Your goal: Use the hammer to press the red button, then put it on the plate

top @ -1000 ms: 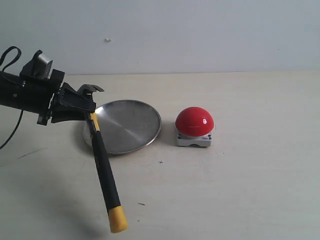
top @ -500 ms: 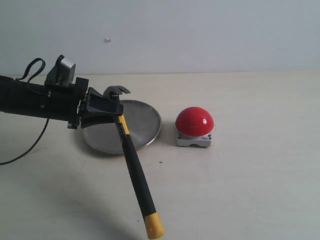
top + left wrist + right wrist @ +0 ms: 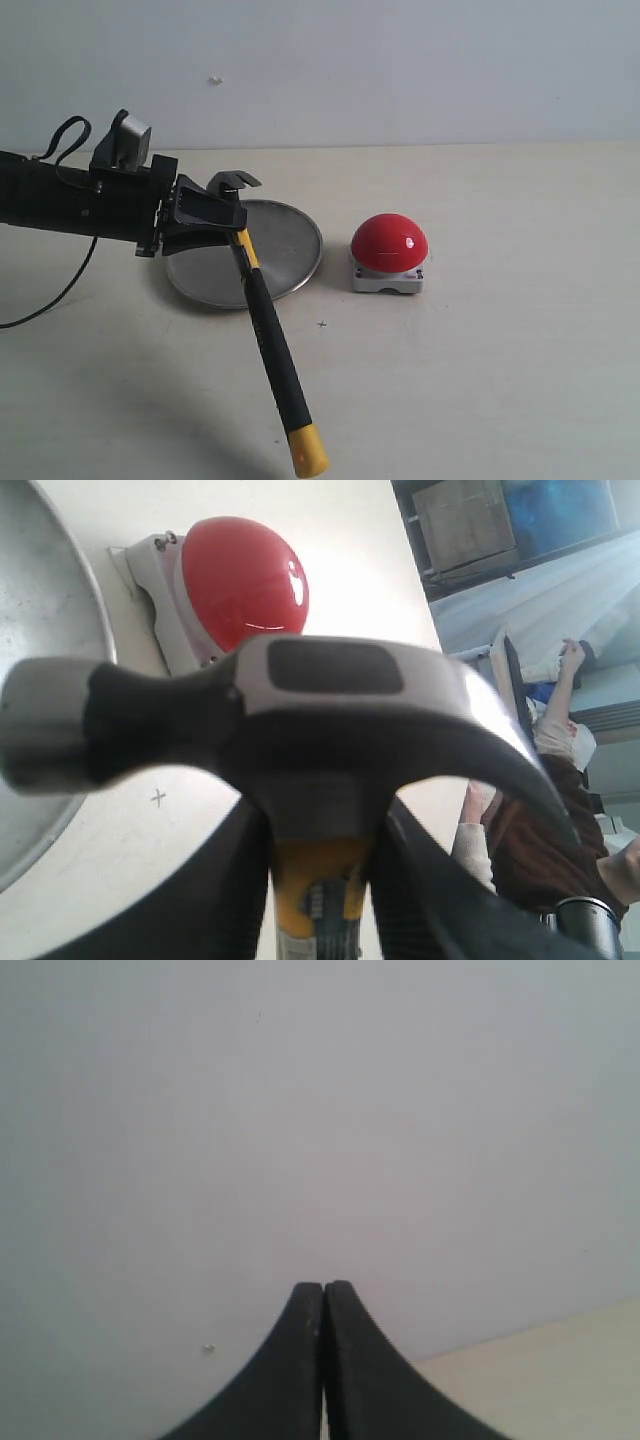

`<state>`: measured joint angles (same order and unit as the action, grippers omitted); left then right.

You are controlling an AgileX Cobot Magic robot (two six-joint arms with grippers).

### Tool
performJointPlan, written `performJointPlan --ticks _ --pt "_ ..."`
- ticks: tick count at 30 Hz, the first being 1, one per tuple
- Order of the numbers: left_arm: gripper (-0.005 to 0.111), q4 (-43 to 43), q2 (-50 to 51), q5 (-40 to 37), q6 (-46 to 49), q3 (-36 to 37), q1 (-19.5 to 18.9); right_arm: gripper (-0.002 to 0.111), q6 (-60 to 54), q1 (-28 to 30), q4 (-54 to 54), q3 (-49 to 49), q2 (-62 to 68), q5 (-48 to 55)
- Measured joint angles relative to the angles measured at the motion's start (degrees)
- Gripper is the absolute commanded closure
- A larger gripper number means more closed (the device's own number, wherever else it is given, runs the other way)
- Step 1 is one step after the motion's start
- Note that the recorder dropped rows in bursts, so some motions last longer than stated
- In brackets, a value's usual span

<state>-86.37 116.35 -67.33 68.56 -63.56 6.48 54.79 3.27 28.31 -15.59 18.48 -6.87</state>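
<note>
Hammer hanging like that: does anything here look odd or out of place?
The black-and-yellow claw hammer is pinched right under its steel head by the left arm's fingers, an unusual hold, so its handle hangs slanting downward. The round silver metal plate and red dome button sit flat and look undamaged.

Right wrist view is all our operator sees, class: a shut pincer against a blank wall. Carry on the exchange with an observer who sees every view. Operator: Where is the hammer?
Observer: The left pincer grips the hammer just below its head, with the handle slanting downward.
Operator: Is the head on the button?
Observer: No. The red button stands untouched, off to the right of the head in the exterior view.
Operator: Where is the plate?
Observer: The plate lies left of the button, apart from it, with nothing on it.
</note>
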Motion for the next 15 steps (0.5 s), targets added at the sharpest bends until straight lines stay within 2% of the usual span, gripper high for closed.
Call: performJointPlan --ticks 7,10,13,15 --pt "0.107 0.00 0.00 0.00 0.00 0.00 0.00 0.108 -2.57 0.00 10.79 -11.80 22.34 6.87" --pt "0.107 0.00 0.00 0.00 0.00 0.00 0.00 0.108 -8.57 0.00 12.88 -17.16 32.67 15.80" --pt "0.107 0.00 0.00 0.00 0.00 0.00 0.00 0.108 -19.26 0.00 8.04 -23.31 41.92 26.76" --pt "0.107 0.00 0.00 0.00 0.00 0.00 0.00 0.108 -30.33 0.11 -0.29 -28.30 47.94 35.18"
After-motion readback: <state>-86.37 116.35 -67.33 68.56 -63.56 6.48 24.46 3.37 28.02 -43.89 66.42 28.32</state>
